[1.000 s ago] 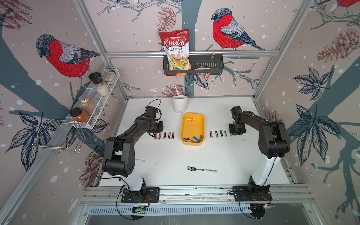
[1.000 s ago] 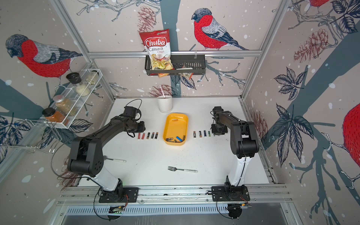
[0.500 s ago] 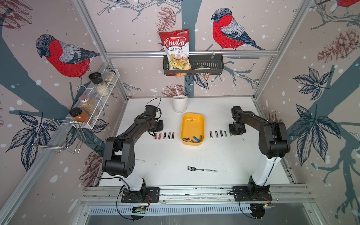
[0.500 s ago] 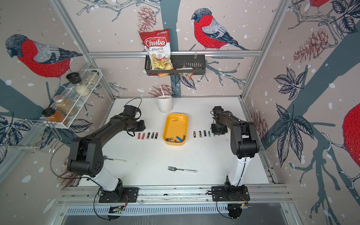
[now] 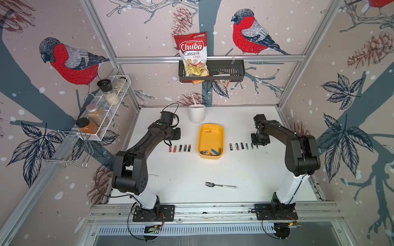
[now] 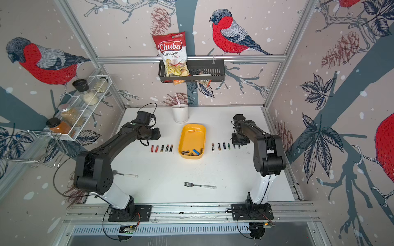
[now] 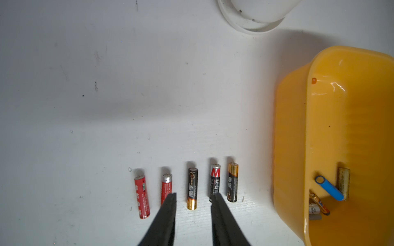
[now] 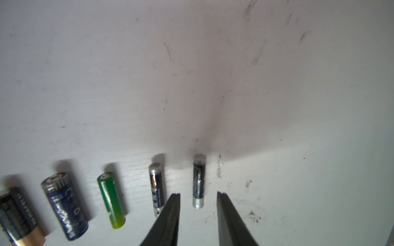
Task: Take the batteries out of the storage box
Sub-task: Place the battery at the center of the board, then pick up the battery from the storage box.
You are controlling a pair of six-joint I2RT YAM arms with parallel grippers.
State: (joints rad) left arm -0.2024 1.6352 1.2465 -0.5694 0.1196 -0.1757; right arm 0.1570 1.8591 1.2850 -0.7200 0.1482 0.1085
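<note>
White table [image 7: 106, 85] holds "M" battery [image 7: 215, 181]; bag [image 5: 193, 53] reads "Chuba Cassava Chips".

Fork [image 5: 220, 185] lying on tabletop [image 5: 181, 170], toward the front. White cup [image 5: 197, 113] standing at the back, stick poking out. Chips bag [image 5: 193, 53] sitting in black wall basket [image 5: 231, 71]. Spice jars [image 5: 94, 116] standing in wire rack [image 5: 116, 106].

Storage box [image 5: 210, 136] sat mid table [image 5: 213, 170] | batteries [image 5: 213, 151] lay in its near end | left row [image 5: 180, 148] lay under my left gripper [image 7: 193, 194] | right row [image 5: 242, 146] lay opposite, its outermost under my right gripper [image 8: 198, 193] | cup [image 5: 197, 112] stood behind | fork [image 5: 220, 185] lay before.
</note>
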